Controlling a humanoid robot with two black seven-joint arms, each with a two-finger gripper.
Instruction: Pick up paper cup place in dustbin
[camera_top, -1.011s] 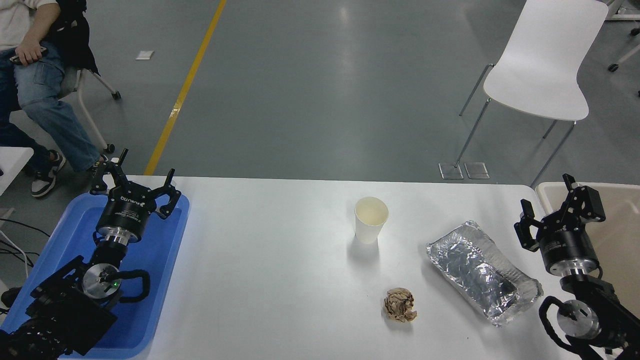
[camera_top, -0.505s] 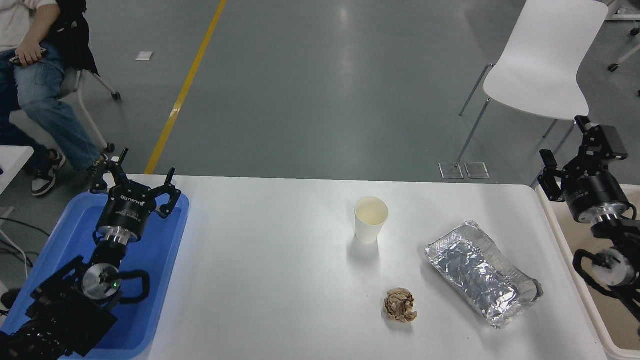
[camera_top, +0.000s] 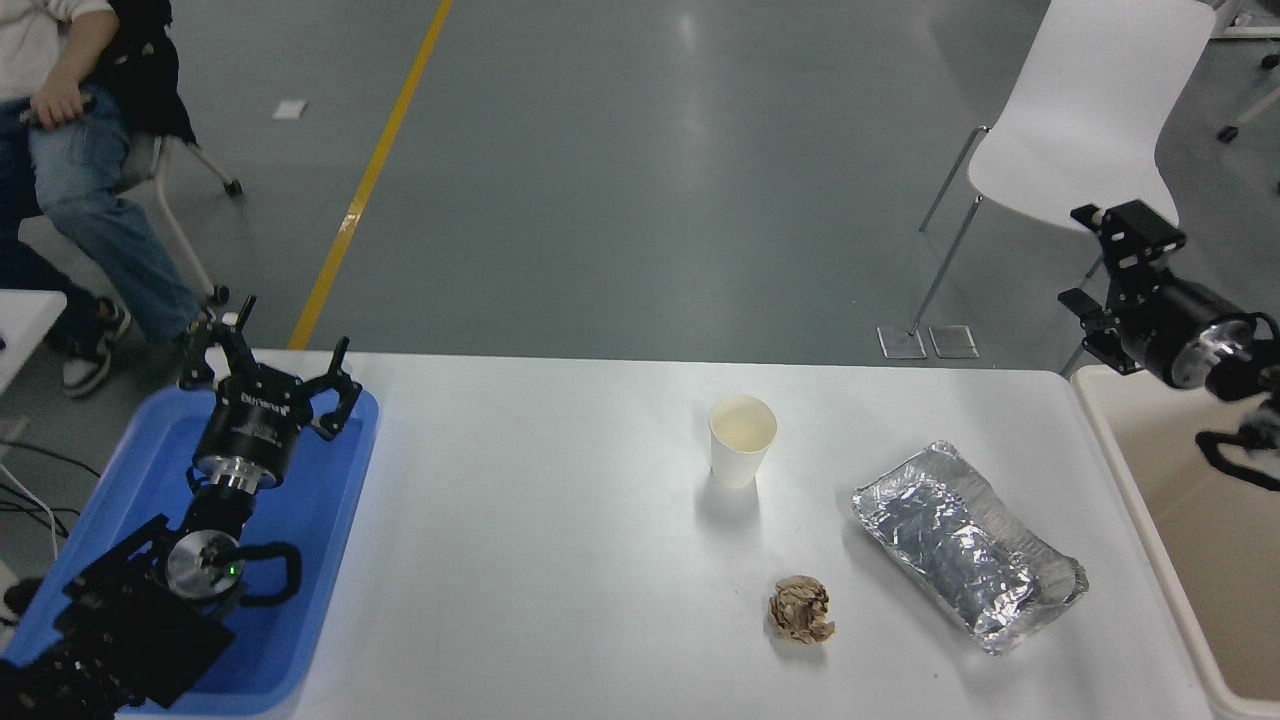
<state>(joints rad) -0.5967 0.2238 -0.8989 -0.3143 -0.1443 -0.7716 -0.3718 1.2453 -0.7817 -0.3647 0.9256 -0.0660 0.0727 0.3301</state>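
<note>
Nothing done yet: paper cup (camera_top: 742, 438) upright on the tabletop (camera_top: 540, 520), right pincer (camera_top: 1105, 265) released, empty, well apart by the dustbin (camera_top: 1150, 500).

Upright white paper cup (camera_top: 743, 440), mid-table

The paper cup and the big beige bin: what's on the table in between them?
In the head view, the crinkled foil tray lies on the table between the paper cup and the dustbin, nearer the bin. The rest is bare white tabletop, apart from a crumpled brown paper ball.
</note>
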